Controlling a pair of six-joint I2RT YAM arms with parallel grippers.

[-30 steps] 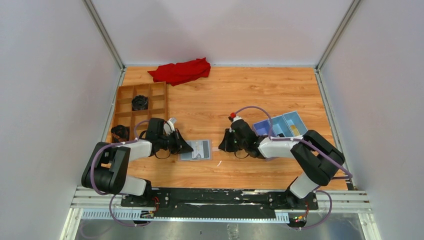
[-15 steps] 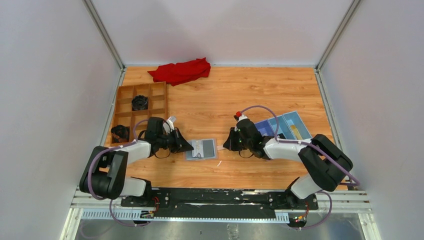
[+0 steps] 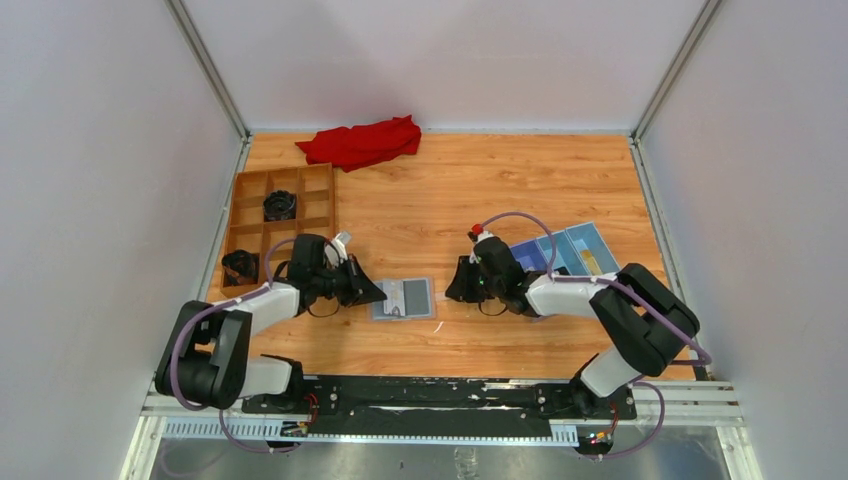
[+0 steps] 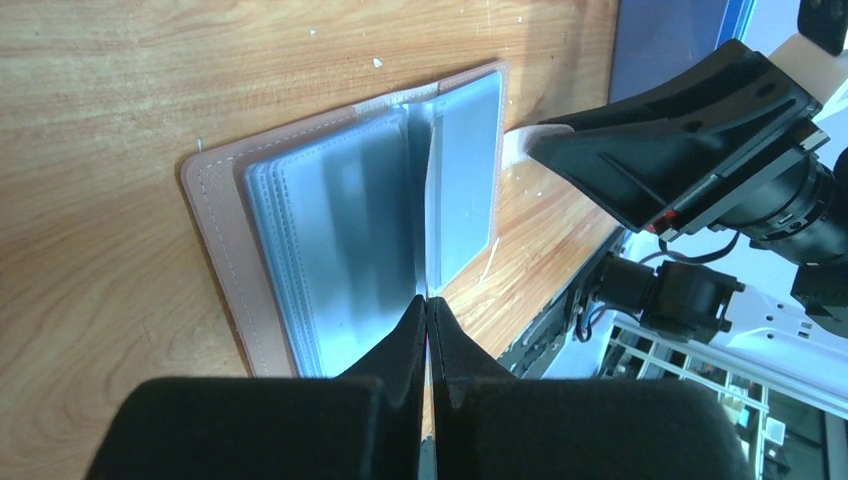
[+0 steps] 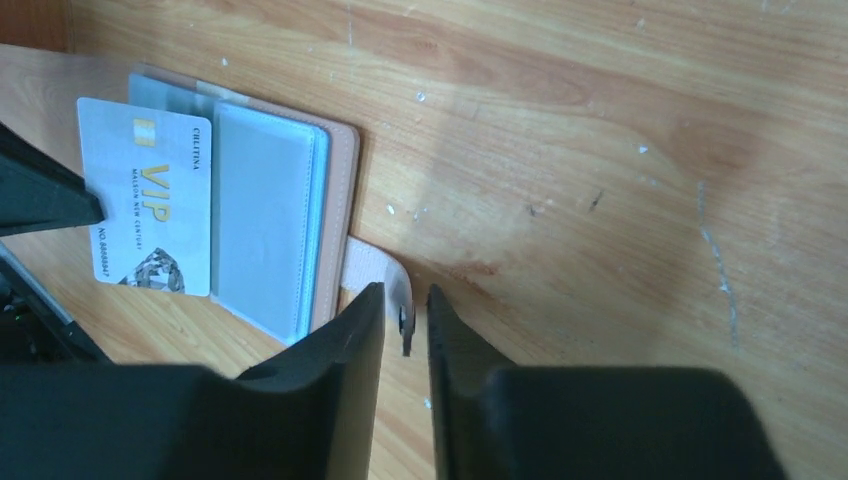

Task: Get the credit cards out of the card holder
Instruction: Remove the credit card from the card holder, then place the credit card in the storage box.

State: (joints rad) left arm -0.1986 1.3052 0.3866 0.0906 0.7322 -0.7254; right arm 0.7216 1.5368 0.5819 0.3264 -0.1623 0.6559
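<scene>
Wooden table [image 3: 420, 190]: left arm [image 3: 262, 302] low, gripper [image 4: 428, 300] pinching credit card [image 5: 150, 205] over card holder [image 5: 265, 225]

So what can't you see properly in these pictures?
- Cards inside the card holder: left wrist view, the stacked cloudy sleeves hide how many there are.
- Small print on the VIP card: right wrist view, too small.
- VIP card's left edge: right wrist view, covered by the left jaws.
- Strap end: right wrist view, tucked between the right jaws.
- Dark things in the tray: top view, too small to name.
</scene>
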